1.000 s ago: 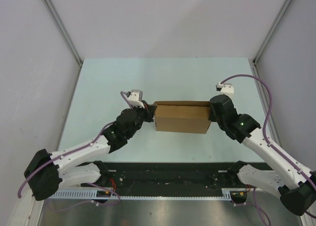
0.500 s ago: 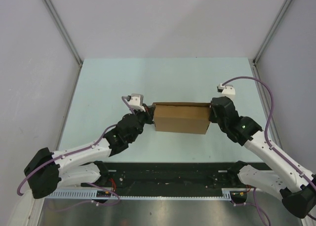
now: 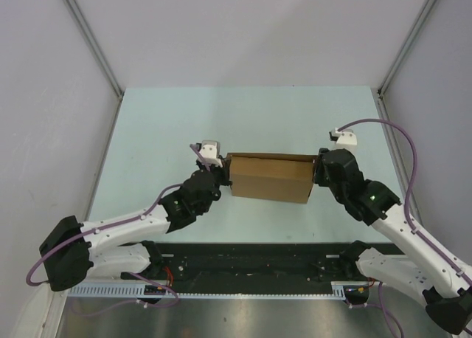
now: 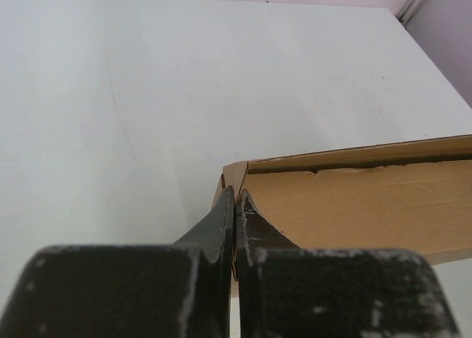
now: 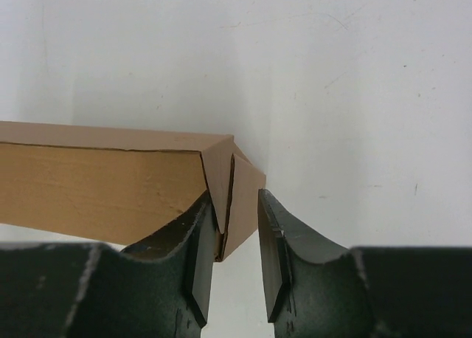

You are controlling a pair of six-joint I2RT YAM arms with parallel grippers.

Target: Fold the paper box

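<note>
The paper box [image 3: 269, 178] is a brown cardboard box held up above the pale table, its plain long side facing the arms. My left gripper [image 3: 223, 173] is at its left end. In the left wrist view the gripper [image 4: 234, 196] is shut on the thin left end wall of the box [image 4: 361, 205]. My right gripper [image 3: 316, 173] is at the right end. In the right wrist view its jaws [image 5: 236, 198] stand apart around the end flaps of the box [image 5: 96, 183]. The left finger touches the flap and the right finger is clear of it.
The pale green table [image 3: 243, 116] is bounded by grey walls at the back and sides. A black base rail [image 3: 251, 268] with cable runs lies along the near edge. Purple cables loop off both wrists.
Both wrists have shifted slightly right and nearer. The box has moved a little toward the near edge with them, and its left end has swung out slightly.
</note>
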